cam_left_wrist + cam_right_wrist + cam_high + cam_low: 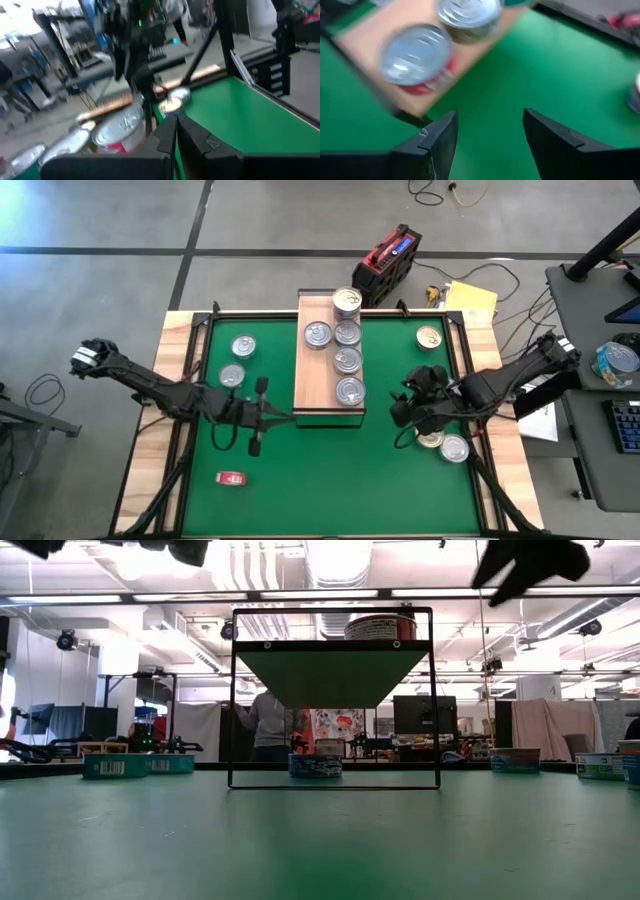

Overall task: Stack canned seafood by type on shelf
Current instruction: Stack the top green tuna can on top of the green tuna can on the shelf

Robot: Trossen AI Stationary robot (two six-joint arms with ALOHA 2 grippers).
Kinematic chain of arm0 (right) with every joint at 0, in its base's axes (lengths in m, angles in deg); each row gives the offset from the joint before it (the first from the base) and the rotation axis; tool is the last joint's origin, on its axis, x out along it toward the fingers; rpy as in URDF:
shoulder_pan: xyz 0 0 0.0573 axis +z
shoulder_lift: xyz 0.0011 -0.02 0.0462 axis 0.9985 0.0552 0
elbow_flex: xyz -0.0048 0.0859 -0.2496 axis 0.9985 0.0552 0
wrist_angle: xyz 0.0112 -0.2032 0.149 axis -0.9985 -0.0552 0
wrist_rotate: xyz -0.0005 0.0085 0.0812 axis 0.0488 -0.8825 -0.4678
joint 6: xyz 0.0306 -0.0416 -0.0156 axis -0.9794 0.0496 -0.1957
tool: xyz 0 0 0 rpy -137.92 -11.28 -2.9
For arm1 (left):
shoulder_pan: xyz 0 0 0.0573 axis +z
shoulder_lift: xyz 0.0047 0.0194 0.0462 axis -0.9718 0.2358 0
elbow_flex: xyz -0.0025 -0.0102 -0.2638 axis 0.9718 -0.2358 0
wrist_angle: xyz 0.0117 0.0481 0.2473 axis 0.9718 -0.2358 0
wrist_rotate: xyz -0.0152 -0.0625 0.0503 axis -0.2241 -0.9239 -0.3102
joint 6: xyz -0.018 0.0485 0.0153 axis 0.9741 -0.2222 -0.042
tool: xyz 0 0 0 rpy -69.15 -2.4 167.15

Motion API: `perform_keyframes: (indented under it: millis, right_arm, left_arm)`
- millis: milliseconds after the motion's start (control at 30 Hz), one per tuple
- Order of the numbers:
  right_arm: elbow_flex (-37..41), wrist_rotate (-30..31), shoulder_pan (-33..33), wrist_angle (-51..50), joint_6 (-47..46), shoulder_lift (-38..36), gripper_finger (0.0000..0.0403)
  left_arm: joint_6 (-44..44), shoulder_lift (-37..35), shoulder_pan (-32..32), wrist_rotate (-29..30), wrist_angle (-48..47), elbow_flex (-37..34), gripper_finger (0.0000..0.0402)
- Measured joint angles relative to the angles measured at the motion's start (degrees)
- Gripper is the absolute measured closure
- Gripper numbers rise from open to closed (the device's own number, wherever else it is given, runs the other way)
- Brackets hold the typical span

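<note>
In the middle of the green mat (330, 470) stands the shelf (312, 385), a light-wood board on a dark frame, with five silver-lidded cans on top: one at the far end (346, 302), two side by side in front of it (318, 334) (347, 333), then one (347, 360) and another (350, 391) running toward the near end. To the shelf's left, two more cans (243, 346) (232, 376) lie on the mat, and a small red flat object (231, 477) sits alone nearer the front edge. A gold-lidded can (429, 337) rests near the far right corner. The left gripper (262, 418) hangs just beside the shelf's near left corner, its jaws pressed fully together and holding nothing, as the left wrist view (176, 131) shows. The right gripper (405, 408) hovers above the mat to the right of the shelf's near end; its jaws stand apart with bare green between them in the right wrist view (489, 131), so it grips nothing. Under and just beside the right arm lie two more cans (454, 448) (430, 439), the second partly hidden and perhaps gold-lidded, though that is hard to tell. In the low view the shelf (333, 644) appears as a dark frame with a red-banded can (380, 627) on top.
</note>
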State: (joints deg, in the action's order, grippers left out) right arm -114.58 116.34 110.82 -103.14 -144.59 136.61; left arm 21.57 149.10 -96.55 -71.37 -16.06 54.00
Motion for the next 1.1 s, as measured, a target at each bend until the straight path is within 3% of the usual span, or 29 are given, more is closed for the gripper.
perform_keyframes:
  millis: [233,600,1000,1100]
  right_arm:
    - [0.4,-7.5,-4.8,-11.8,-6.2,1.2,0.0207]
    - [4.5,-10.8,-9.3,-12.3,-7.3,1.3,0.025]
    - [12.9,-20.5,-16.3,-13.5,-9.5,2.0,0.0383]
    - [13.6,-20.7,-17.1,-14.3,-10.9,2.2,0.0389]
  left_arm:
    - [-1.4,0.2,0.0,1.1,2.0,-0.9,0.0401]
    - [-1.7,0.2,0.0,6.1,1.2,-0.1,0.0401]
    - [-3.2,0.2,0.0,10.5,0.8,-0.1,0.0401]
    - [-3.2,0.2,0.0,10.5,0.8,-0.1,0.0401]
